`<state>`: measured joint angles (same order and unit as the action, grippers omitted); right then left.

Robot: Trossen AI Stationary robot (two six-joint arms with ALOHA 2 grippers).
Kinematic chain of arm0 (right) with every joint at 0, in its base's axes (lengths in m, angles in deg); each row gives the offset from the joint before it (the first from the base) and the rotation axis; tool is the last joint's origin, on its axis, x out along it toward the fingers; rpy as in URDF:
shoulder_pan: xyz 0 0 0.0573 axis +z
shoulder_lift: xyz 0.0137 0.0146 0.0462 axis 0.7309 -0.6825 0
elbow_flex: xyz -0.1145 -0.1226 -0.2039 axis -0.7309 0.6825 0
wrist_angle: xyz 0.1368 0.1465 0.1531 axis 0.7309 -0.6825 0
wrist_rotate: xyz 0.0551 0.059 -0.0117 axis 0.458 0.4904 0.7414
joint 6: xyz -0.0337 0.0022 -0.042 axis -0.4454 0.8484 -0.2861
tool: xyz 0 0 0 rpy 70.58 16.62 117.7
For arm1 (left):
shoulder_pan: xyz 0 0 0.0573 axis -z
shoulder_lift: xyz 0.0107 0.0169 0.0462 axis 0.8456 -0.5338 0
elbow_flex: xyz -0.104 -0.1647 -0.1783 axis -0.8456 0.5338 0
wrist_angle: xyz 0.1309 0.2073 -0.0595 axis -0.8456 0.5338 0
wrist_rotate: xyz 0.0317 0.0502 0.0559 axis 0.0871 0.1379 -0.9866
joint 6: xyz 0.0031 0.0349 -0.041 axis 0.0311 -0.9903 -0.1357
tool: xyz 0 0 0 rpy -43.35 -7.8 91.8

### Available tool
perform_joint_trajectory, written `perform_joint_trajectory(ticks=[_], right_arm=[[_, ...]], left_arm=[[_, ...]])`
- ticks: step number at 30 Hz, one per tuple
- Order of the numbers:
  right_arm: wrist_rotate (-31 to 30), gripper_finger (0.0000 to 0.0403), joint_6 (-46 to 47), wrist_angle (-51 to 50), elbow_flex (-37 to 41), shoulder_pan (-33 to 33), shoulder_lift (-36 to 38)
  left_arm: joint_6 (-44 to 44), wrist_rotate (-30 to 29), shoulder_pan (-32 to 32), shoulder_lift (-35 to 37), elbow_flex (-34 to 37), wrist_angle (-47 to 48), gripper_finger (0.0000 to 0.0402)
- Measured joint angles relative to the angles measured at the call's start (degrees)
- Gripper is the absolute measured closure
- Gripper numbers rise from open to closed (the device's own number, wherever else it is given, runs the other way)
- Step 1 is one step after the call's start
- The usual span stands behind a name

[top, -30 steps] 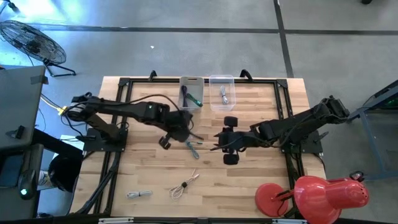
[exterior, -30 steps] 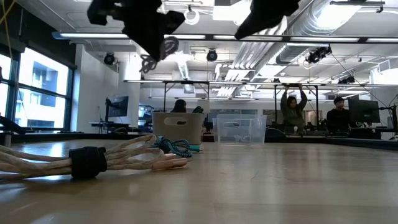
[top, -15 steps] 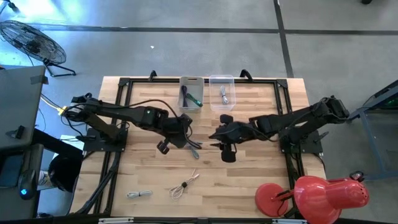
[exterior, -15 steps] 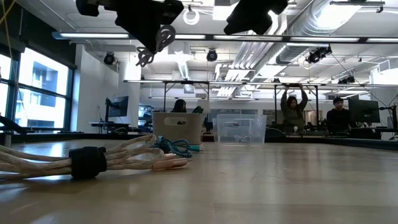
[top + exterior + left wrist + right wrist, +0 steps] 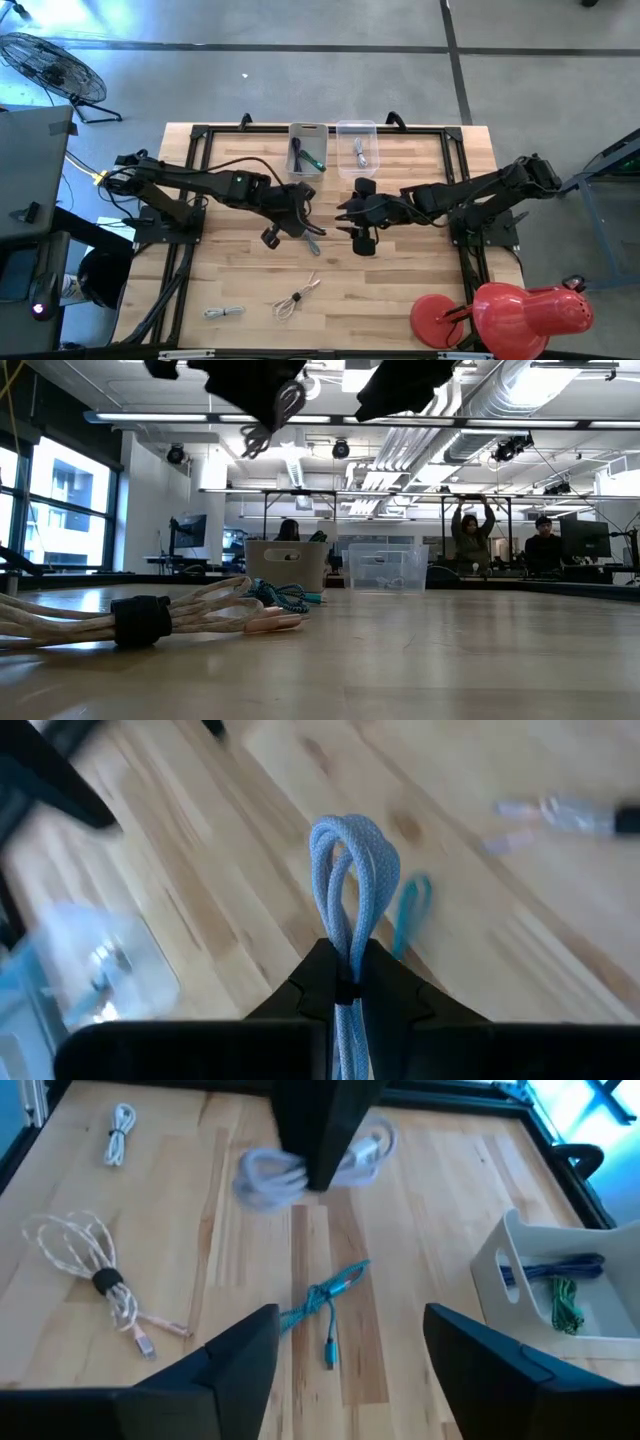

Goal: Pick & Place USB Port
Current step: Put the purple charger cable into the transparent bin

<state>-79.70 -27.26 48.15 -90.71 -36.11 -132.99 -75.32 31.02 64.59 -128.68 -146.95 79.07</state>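
Though hidden from above, left gripper (image 5: 345, 982) clamped on pale-blue cable (image 5: 345, 870); right gripper (image 5: 345, 1345) wide.

**Two dark arms on black frame mounts**

Both arms are seen from above as black, jointed links. The left arm (image 5: 215, 185) is trailed by a thin black cable looping along its upper links, and yellow wiring is shown at its base, at 9 o'clock of the table. The right arm (image 5: 480, 190) is built of thicker rounded segments. The left gripper (image 5: 345, 995) is formed of two tapered matt-black fingers; the right gripper (image 5: 350, 1355) has broad, flat black fingers
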Motion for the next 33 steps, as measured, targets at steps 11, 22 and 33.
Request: perform_joint_trajectory(ticks=[11, 22, 33], right_arm=[[0.0, 0.0158, -3.0, 3.6, 0.0, 0.0, 0.0], [-7.3, 0.0157, -14.4, 4.7, 0.0, 4.5, 0.0], [-12.7, 0.0157, -19.5, 6.0, 0.0, 8.1, 0.0]], left_arm=[[1.3, 0.7, 0.0, 0.0, 0.0, -12.9, 0.0379], [1.7, -0.9, -0.1, 0.0, 3.9, -18.7, 0.0379], [1.1, 0.0, -0.1, 0.0, 5.2, -25.0, 0.0379]])
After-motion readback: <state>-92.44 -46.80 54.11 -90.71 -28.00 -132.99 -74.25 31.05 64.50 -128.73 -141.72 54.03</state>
